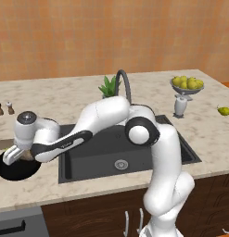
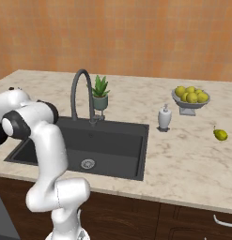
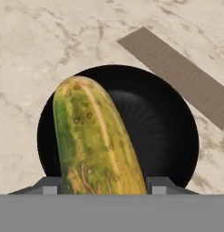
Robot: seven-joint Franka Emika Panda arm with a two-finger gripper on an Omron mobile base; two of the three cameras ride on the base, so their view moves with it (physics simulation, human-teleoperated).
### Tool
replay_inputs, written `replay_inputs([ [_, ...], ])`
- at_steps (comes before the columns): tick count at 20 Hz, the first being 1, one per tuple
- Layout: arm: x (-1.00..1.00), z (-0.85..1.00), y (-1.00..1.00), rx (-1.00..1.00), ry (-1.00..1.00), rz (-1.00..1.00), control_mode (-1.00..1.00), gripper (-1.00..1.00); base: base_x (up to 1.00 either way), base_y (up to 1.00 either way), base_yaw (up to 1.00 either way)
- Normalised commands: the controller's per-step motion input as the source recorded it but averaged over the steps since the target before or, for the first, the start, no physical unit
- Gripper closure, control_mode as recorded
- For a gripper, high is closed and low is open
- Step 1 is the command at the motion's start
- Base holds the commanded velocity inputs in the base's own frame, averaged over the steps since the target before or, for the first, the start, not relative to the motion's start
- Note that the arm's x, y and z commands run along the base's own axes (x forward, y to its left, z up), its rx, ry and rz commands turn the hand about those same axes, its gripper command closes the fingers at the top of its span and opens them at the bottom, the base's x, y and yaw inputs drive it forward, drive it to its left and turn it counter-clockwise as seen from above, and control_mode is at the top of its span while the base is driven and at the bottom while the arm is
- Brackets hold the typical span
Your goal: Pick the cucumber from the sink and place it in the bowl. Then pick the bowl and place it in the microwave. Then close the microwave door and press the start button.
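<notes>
I have the gripper [image 3: 104,192] clamped on the cucumber [image 3: 96,140], hanging directly above the bowl [image 3: 168,131] so that letting go should drop it inside.

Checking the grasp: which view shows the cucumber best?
Hand view: the cucumber stands large between the finger tips, over the bowl. In the left base view, the gripper and arm cover it.

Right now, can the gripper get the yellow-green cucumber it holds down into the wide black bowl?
Probably yes: the gripper holds the yellow-green cucumber directly over the wide black bowl, and nothing lies between them.
</notes>
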Motion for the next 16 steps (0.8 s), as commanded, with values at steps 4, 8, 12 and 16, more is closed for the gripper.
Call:
replay_inputs([
  [4,0.34,-0.29,0.36,-0.08,0.08,-0.01,-1.0,1.0,0.0,0.0,0.0],
  [8,0.27,-0.24,0.29,-0.06,0.09,-0.03,-1.0,1.0,0.0,0.0,0.0],
  [12,0.21,-0.26,0.14,-0.08,0.16,-0.04,-1.0,1.0,0.0,0.0,0.0],
  [16,0.08,-0.37,0.0,-0.07,0.2,-0.01,-1.0,1.0,0.0,0.0,0.0],
])
